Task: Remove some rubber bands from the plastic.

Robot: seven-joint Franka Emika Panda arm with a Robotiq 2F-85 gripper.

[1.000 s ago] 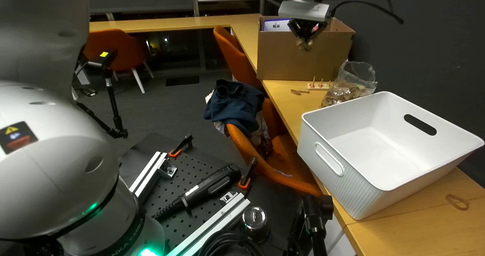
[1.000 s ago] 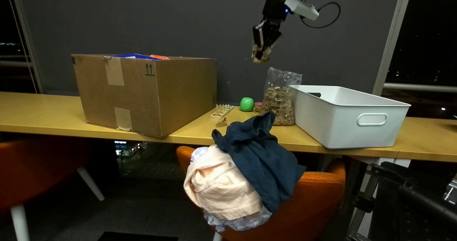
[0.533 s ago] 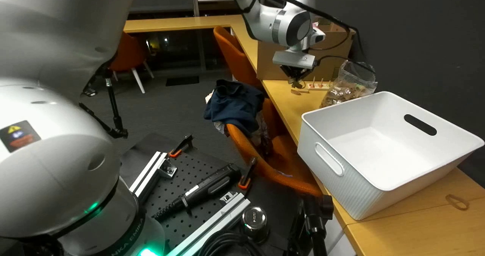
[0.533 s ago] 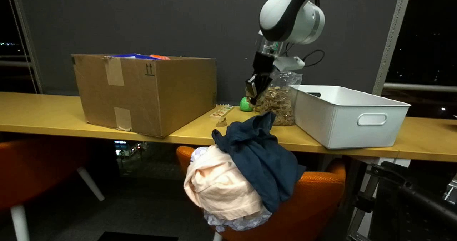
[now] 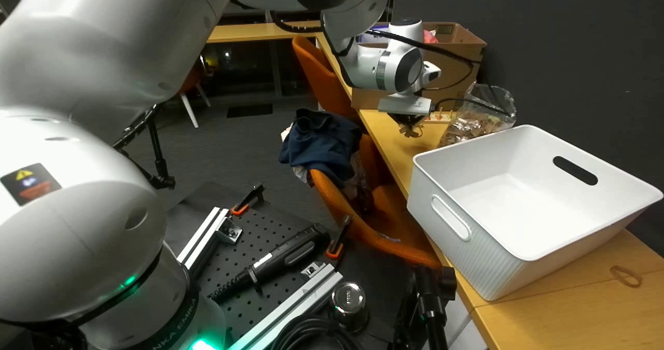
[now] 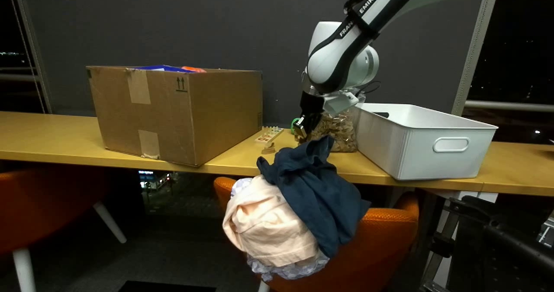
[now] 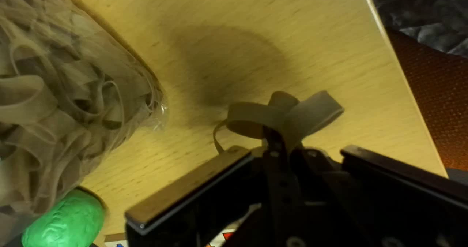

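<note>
As the arm reaches down through the upper middle of an exterior view, here come the rubber bands, a small clump now low over the desk where a second ago they rode high; the plastic bag stands apart at upper right, its foot partly hidden by the white bin. So the removal looks done for this handful, and setting it down looks due next. Now, in an exterior view, the navy cloth at centre juts up just under the jaws in the frame; the bands barely show against that dark shape, and the arm blocks most of the bag's mouth. To the wrist view: the jaws, up from the bottom, are clenched on the bands, loops splaying out mid-frame! The bag runs off the left edge, a green lump sits lower left, and in that tan tangle I can't count the bands, nor say whether they touch the desk.
</note>
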